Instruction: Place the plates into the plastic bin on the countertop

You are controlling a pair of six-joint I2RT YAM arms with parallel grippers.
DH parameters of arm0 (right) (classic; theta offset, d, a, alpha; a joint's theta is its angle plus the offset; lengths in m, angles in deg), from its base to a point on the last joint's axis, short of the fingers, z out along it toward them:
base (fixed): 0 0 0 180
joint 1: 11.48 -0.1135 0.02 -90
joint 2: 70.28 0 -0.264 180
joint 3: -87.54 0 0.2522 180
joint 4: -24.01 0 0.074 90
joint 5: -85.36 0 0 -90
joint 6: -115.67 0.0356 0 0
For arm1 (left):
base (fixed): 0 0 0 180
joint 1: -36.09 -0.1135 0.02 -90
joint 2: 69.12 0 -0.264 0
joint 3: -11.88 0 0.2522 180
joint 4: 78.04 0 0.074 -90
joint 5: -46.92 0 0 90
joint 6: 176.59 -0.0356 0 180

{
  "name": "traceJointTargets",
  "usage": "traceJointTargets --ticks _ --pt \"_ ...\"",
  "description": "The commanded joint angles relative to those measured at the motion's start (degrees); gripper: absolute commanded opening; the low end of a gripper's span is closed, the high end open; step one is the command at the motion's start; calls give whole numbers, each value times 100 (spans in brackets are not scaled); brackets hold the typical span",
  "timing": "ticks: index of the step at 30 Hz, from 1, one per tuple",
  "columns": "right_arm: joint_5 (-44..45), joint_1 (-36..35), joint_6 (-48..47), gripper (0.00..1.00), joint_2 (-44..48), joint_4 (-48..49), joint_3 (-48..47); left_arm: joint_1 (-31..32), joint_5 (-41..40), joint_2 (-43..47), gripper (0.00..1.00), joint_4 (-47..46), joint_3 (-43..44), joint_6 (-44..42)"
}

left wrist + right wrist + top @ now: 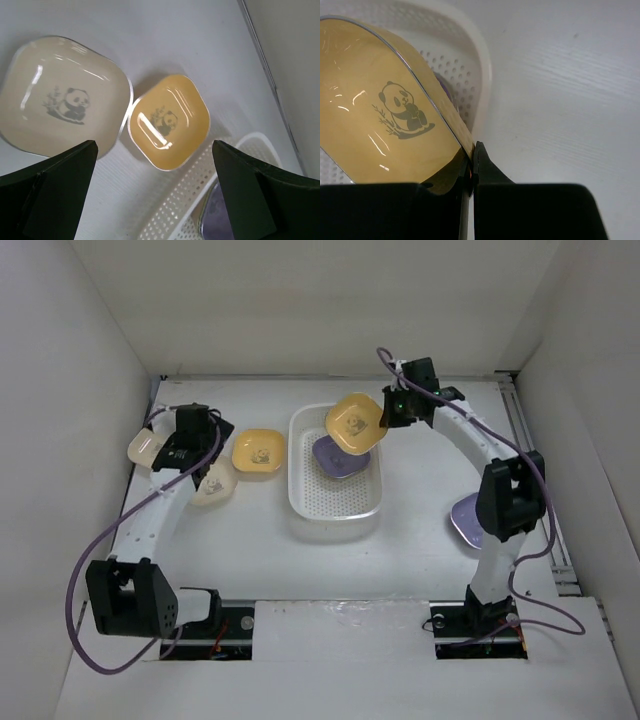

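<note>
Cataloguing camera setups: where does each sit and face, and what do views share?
Top external: above, behind the bases, looking down on the countertop; left arm and right arm show.
Left wrist: looking down past its open fingers at cream plate and loose yellow plate.
Right wrist: behind its shut fingers, facing the held yellow plate over the plastic bin.
Shared: all show that bin.

You have bright, even light from overhead; the white countertop point(260, 560) carries only soft shadows under the arms. Glare streaks mark the cream plate point(60, 95) and the yellow plate point(380, 115). The left gripper point(154, 150) shows its fingers point(55, 195) as dark, unlit wedges. The plastic bin point(482, 70) rim is out of focus.
</note>
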Motion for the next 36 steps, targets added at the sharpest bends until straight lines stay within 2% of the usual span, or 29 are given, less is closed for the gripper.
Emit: traceJointTargets --ticks 1,5,10,12,16,18,20,23,28,30,31,32,33,36 --pt "-82 -186 42 0 123 120 177 -738 169 384 100 135 -310 100" --pt "4 -291 367 0 -8 288 248 -1339 381 507 100 222 -566 -137" --pt "329 -414 623 0 -210 341 248 -1410 -180 560 100 758 -566 -242" --pt "417 -414 692 13 -211 341 328 -1410 -339 473 100 1073 -365 -242" --pt "226 -353 746 22 -211 480 380 -1410 -471 332 100 1251 -294 -242" --pt "172 -414 746 22 -211 481 380 -1410 -533 331 100 1251 -434 -242" --pt "172 -484 746 33 -264 403 285 -1471 -533 331 100 1198 -496 -295" --pt "120 -546 746 42 -159 402 231 -1524 -533 454 100 1198 -549 -356" --pt "49 -660 746 85 140 314 292 -1814 -586 455 100 1321 -602 -611" --pt "49 -731 746 87 411 401 450 -2165 -393 384 100 1261 -724 -795" --pt "110 -800 798 96 518 402 503 -2305 -96 315 100 1260 -725 -918" --pt "180 -862 798 100 632 454 590 -2463 46 253 100 1190 -881 -1145" --pt "181 -862 798 100 850 455 643 -2752 169 252 100 1129 -944 -1252" --pt "181 -977 798 100 1272 604 810 -3071 600 -63 100 997 -1015 -1499"
